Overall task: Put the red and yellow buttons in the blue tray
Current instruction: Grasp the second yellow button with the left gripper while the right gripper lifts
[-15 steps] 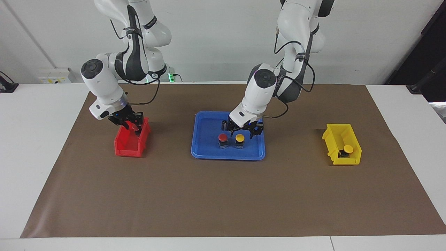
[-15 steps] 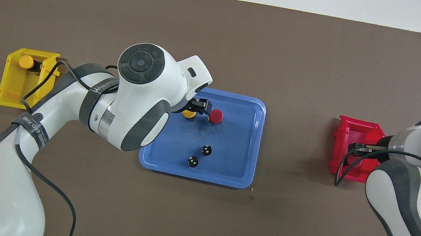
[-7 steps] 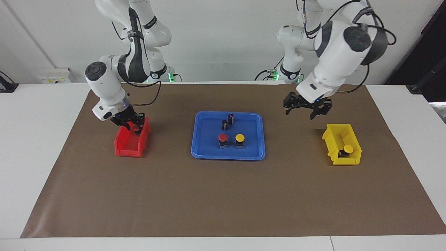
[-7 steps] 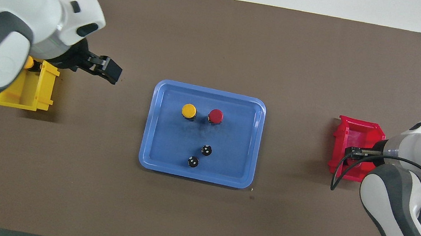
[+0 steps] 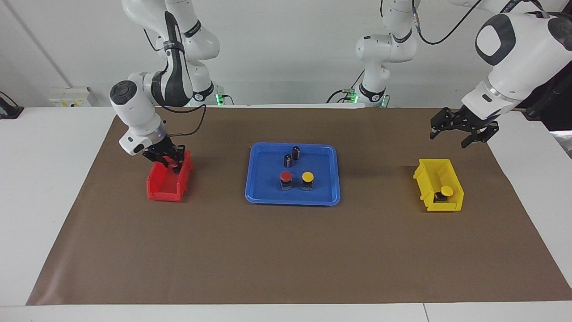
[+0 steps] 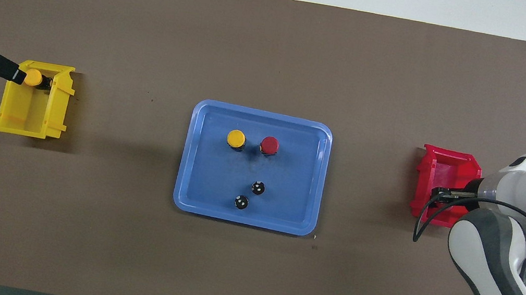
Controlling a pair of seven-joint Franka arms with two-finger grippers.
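Since the earlier frames our left gripper [image 5: 461,132] has swung from over the blue tray [image 5: 259,188] at centre frame to the right of the facing view, fingers apart, above the yellow bin [image 5: 426,179], where one yellow button [image 5: 446,191] sits. In the tray we see a red button [image 5: 285,176] beside a yellow one [image 5: 307,177], with two dark cylinders [image 5: 291,155] above them. At left, our right gripper [image 5: 166,160] dips into the red bin [image 5: 163,190], fingers half open and closing.
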